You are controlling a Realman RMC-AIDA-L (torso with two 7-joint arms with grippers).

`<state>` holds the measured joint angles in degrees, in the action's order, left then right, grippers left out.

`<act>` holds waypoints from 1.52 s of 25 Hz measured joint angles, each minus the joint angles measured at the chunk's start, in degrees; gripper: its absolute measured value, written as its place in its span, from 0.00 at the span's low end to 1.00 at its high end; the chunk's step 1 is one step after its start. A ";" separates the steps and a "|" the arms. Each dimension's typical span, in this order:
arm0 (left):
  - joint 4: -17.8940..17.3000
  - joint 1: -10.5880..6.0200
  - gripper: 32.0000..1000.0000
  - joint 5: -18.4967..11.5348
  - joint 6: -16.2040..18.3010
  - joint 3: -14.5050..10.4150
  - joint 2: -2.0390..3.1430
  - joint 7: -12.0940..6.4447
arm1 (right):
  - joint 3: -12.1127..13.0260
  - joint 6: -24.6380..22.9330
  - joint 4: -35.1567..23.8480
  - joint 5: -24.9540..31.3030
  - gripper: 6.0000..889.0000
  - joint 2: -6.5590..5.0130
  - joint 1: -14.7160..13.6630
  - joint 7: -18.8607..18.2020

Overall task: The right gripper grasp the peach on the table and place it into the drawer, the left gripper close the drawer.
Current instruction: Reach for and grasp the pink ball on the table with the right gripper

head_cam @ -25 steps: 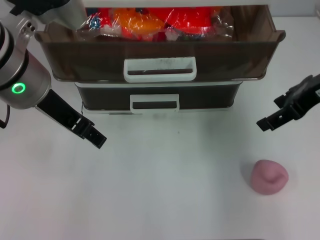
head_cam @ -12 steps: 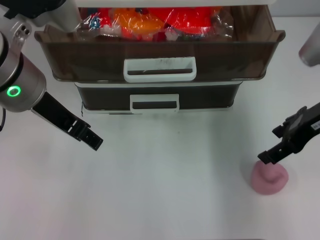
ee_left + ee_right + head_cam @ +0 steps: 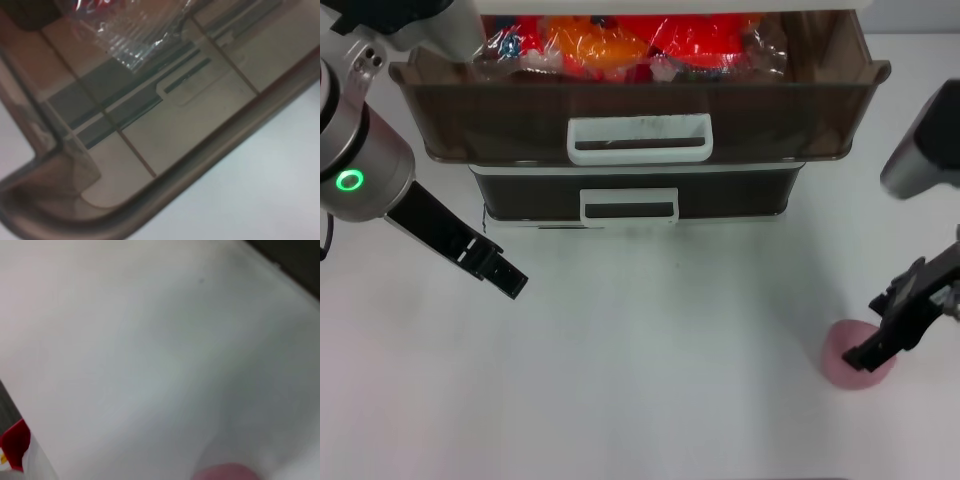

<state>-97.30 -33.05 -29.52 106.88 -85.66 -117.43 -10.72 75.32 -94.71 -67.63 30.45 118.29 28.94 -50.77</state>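
The peach (image 3: 848,364) lies on the table (image 3: 660,380) near its front right corner. The right gripper (image 3: 876,352) is directly over the peach, covering part of it; its fingers are open. The drawer (image 3: 640,100) stands open at the rear edge. The left gripper (image 3: 510,281) hangs off the drawer's left end; it is open.

one peach (image 3: 842,358), two drawers (image 3: 640,110), two hands (image 3: 510,282)

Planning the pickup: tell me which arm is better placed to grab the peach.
Right. The right gripper is already over the peach at the table's right side; the left gripper hangs far off, near the drawer.
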 joint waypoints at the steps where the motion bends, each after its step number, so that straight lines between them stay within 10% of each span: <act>1: -0.07 0.04 0.86 0.00 0.00 0.04 -0.02 0.00 | 0.67 0.90 0.94 -0.09 0.91 0.00 -0.01 0.00; 38: 0.05 -0.04 0.86 -0.01 -0.10 0.23 0.00 0.00 | 6.41 6.20 7.96 -1.62 0.82 0.00 1.57 0.12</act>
<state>-97.25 -33.08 -29.53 106.78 -85.43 -117.43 -10.73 81.74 -88.50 -59.67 28.83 118.30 30.50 -50.65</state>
